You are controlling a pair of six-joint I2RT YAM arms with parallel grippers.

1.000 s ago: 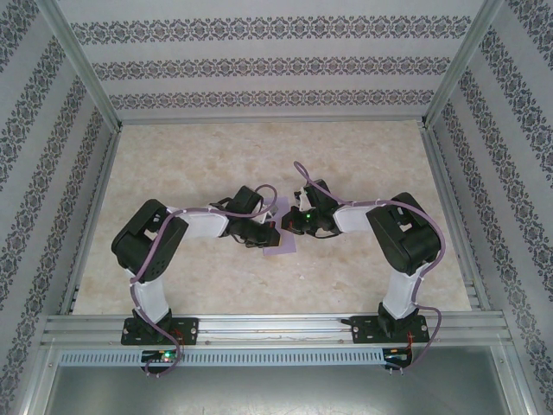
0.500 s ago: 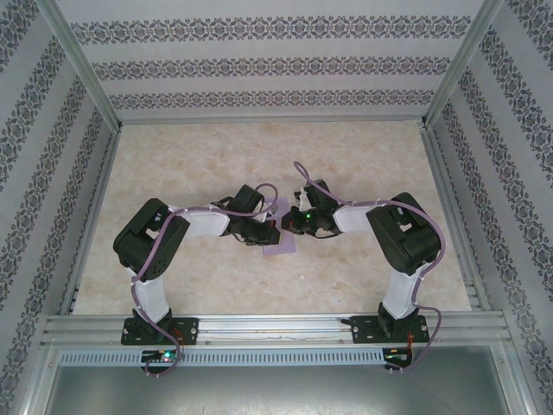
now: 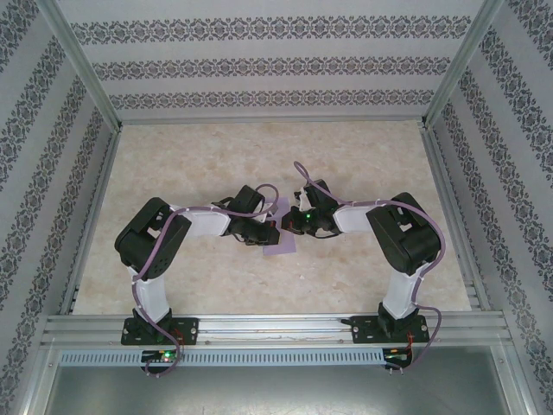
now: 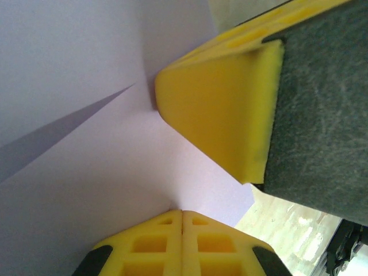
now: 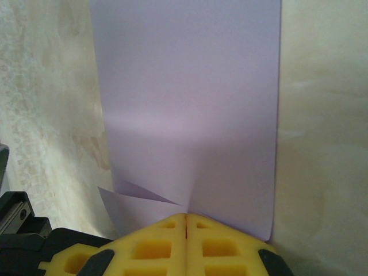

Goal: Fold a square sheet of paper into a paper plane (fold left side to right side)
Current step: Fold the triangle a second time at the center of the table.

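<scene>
Pinching lilac sheet (image 5: 184, 115) edges: left pincer (image 4: 182, 212), right pincer (image 5: 185, 216); open tabletop (image 3: 346, 147) beyond.

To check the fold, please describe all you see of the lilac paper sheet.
The lilac paper sheet is thin, matte, unmarked. It lies on the marbled table as a tall rectangle, seemingly folded over. A small pointed flap sticks out beside the right gripper. Both that and the left gripper, shut, touch it with their tips.

Lab enclosure: aluminium frame (image 3: 276, 327), patterned walls (image 3: 259, 65)
</scene>
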